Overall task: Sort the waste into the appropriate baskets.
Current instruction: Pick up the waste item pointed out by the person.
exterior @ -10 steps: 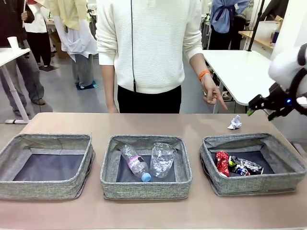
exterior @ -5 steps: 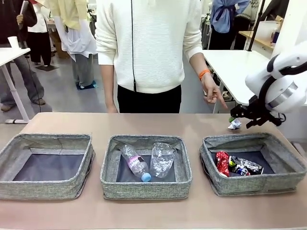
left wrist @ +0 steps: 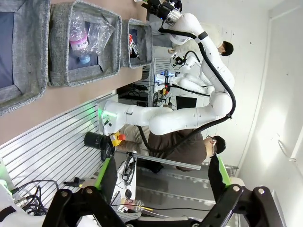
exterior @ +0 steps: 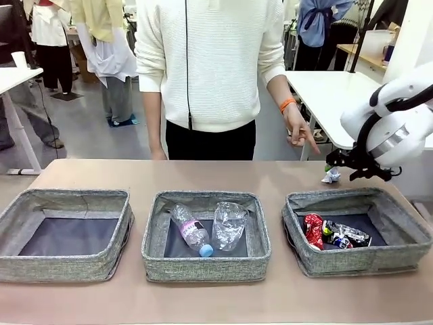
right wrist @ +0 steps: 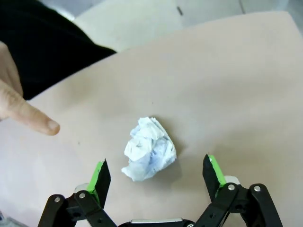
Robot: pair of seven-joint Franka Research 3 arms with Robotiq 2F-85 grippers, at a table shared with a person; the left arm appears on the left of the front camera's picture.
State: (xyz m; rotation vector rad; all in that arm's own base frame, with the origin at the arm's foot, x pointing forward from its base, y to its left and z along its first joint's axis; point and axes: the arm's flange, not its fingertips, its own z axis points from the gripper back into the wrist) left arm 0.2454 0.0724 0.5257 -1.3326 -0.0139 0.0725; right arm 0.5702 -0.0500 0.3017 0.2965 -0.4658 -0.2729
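Right arm is reaching in from the right edge of the table, elbow high, wrist bent down toward the far right corner. The right gripper (exterior: 340, 164) is hanging just above the crumpled white paper ball (exterior: 331, 175), its green-padded fingers spread wide. In the right wrist view the right gripper (right wrist: 157, 176) is straddling the paper ball (right wrist: 149, 149): one pad on either side, neither touching it, nothing held. The ball is lying on the bare pink-brown table top (exterior: 216, 172), just behind the far rim of the right-hand grey woven fabric basket (exterior: 406, 252).

The person's hand (exterior: 300, 134) is hanging over the far edge, index finger pointing down toward the paper ball; the fingertip (right wrist: 49, 126) is stopping short of it, apart.

The left gripper (left wrist: 161, 176) is pointing away from the table, jaws standing wide apart, empty.

Right basket is holding the crushed red can (exterior: 313, 229) and the dark printed silver-topped can (exterior: 346, 235), side by side; whether they are touching is hard to tell. Middle grey woven basket (exterior: 157, 254) is holding the small clear blue-capped bottle (exterior: 191, 231) and the clear plastic cup (exterior: 229, 225), lying beside each other. Left grey woven basket (exterior: 61, 265) is sitting near the left edge.
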